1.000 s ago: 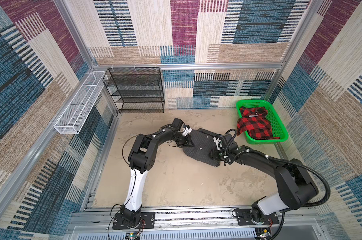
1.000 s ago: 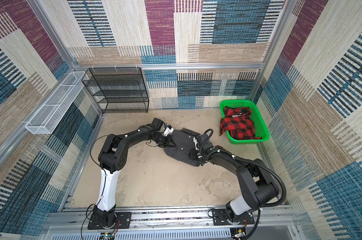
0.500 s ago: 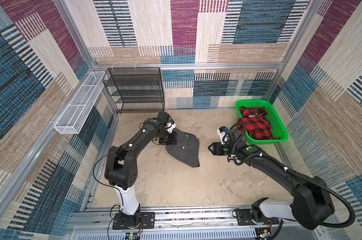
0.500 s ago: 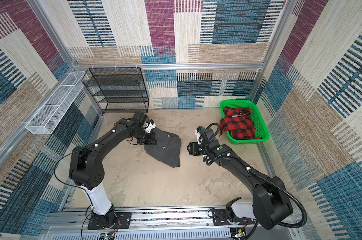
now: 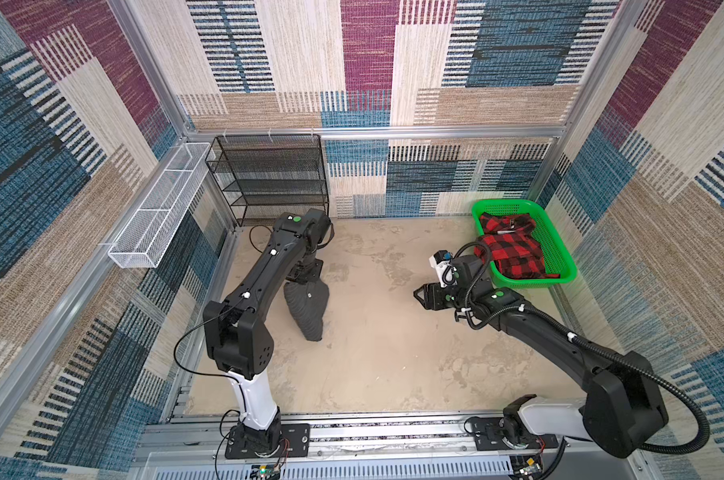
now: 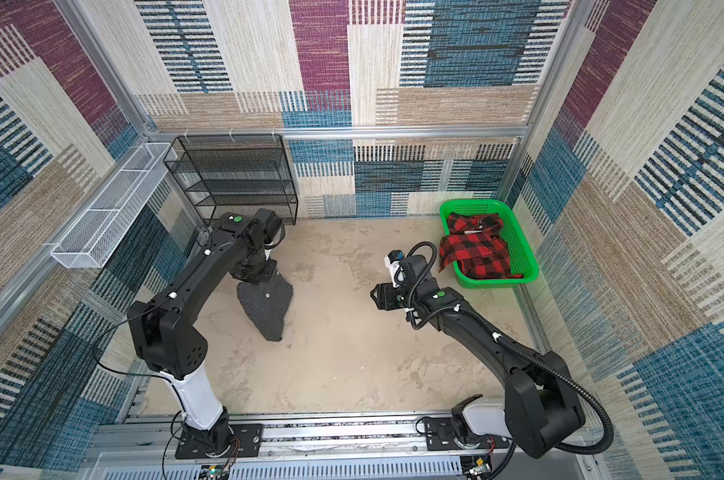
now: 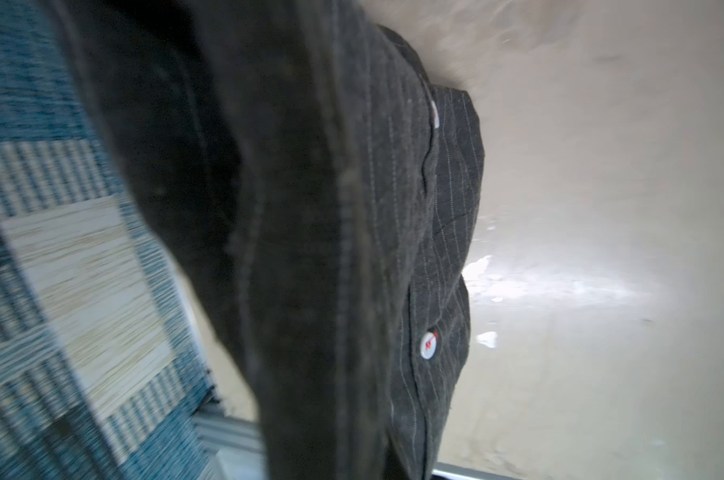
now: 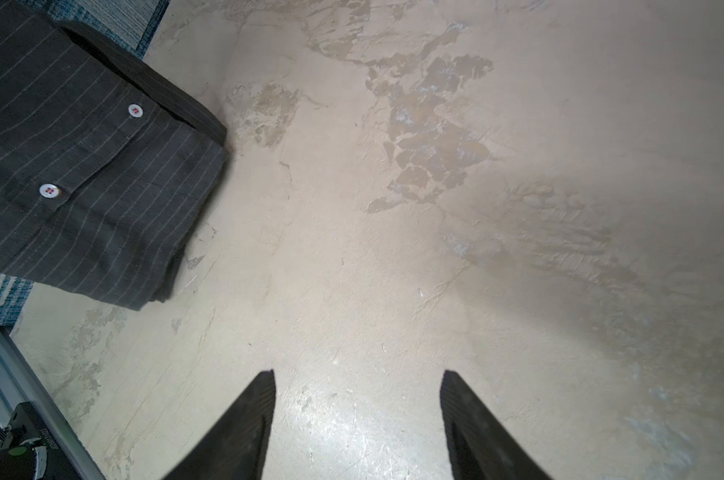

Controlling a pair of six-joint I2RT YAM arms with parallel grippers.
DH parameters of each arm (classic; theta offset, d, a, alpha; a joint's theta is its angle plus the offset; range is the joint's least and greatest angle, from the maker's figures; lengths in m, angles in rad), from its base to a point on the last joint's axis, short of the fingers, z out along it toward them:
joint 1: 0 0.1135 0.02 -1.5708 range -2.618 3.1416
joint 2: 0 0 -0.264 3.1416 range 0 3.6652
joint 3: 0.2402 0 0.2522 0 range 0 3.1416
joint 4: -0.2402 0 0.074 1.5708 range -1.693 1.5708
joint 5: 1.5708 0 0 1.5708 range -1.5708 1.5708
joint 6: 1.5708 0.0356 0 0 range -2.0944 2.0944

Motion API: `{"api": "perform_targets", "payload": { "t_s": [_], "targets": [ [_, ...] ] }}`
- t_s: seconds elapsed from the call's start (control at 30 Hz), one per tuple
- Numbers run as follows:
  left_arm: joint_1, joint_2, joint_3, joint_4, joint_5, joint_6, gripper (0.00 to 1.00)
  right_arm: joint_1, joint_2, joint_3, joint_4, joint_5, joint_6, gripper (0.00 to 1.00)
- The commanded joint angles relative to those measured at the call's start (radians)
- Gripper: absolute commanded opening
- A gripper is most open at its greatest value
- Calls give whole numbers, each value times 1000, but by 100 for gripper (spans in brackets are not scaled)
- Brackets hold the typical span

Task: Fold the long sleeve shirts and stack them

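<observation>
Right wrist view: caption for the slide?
Right fingers open and empty over the table, grey pinstripe shirt well clear of them.

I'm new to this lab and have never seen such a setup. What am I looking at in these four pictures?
Two black robot arms stand at the edge of a beige table. Two pictures look down from two overhead cameras; the others come from cameras on the wrists. The left hand is shut on a grey pinstriped shirt, whose lower end seems to touch the table. The right hand is open and empty. A red-and-black check shirt lies in a green basket at the far right.
</observation>
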State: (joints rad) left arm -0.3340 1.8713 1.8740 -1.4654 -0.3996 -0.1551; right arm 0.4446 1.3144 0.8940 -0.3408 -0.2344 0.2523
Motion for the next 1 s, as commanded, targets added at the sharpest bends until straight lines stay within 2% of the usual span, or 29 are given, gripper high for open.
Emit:
{"api": "perform_targets", "payload": {
  "t_s": [0.0, 0.07, 0.13, 0.23, 0.33, 0.37, 0.43, 0.5, 0.53, 0.6, 0.67, 0.8, 0.97],
  "targets": [
    [-4, 61, 46, -202, -327, -34, 0, 0, -3, -7, 31, -8, -36, 66],
    [-19, 109, 57, -247, -414, -68, 0, -3, -4, -11, 32, -5, -42, 66],
    [-51, 157, 60, -268, -445, -109, 0, -5, -6, -16, 35, -5, -44, 66],
    [-123, 242, 101, -311, -455, -182, 0, -9, -15, -29, 42, -9, -42, 66],
    [-211, 322, 163, -312, -417, -219, 0, -14, -28, -44, 45, -13, -41, 66],
    [-234, 346, 186, -311, -398, -227, 6, -15, -33, -47, 43, -11, -43, 66],
    [-274, 398, 230, -311, -347, -244, 27, -21, -43, -53, 38, -10, -45, 66],
    [-315, 439, 267, -311, -297, -260, 60, -28, -60, -59, 34, -7, -47, 67],
    [-329, 453, 284, -311, -271, -267, 72, -30, -65, -64, 34, -6, -48, 67],
    [-358, 471, 340, -311, -205, -291, 87, -36, -76, -71, 37, -8, -47, 67],
    [-379, 476, 406, -309, -144, -315, 91, -41, -76, -77, 39, -10, -49, 67],
    [-410, 463, 556, -308, -42, -350, 93, -42, -61, -72, 39, -11, -49, 67],
    [-412, 364, 600, -289, 15, -343, 94, -41, -15, -27, -6, 34, -51, 66]
  ]
}}
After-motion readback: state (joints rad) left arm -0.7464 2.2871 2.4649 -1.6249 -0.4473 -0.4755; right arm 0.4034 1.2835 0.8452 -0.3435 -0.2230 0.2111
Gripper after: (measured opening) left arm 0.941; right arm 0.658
